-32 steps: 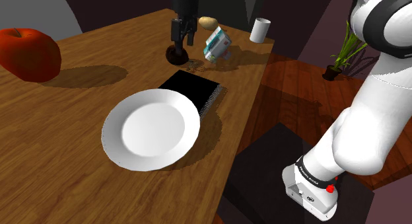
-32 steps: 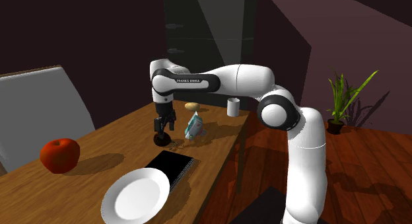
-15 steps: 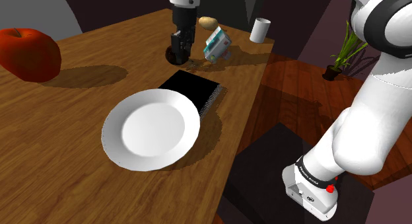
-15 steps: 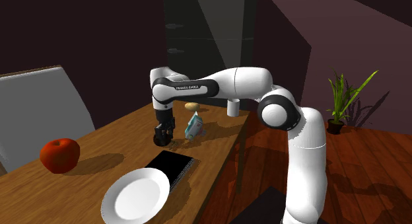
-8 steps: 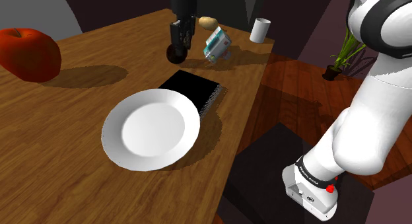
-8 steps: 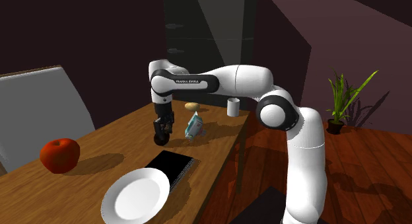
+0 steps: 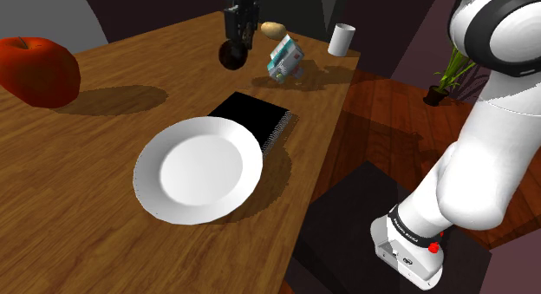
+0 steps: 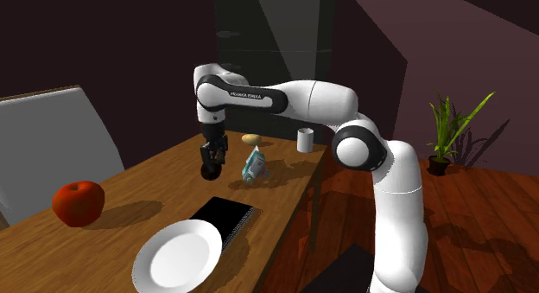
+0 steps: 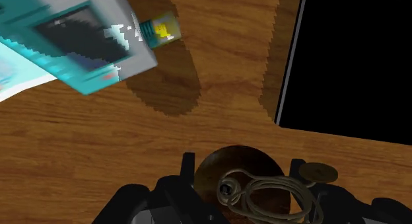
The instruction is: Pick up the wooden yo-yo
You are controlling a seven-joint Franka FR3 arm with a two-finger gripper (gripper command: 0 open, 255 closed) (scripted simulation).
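Shoulder view: one hand [image 7: 233,48] clasps one yo-yo [image 7: 229,58] above one table [image 7: 87,171].

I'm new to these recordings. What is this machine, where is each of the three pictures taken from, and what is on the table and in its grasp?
This is a white robot arm on a box stand, ending in a black two-finger gripper. One picture looks down from beside the stand, one is taken from farther off and takes in the whole arm, and one comes from a camera on the hand itself. On the wooden table lie a white plate, a black notebook, a red apple, a teal-and-white carton, a white cup and a small tan thing, perhaps a potato. The gripper is shut on a dark brown yo-yo, which seems to hang just above the table.
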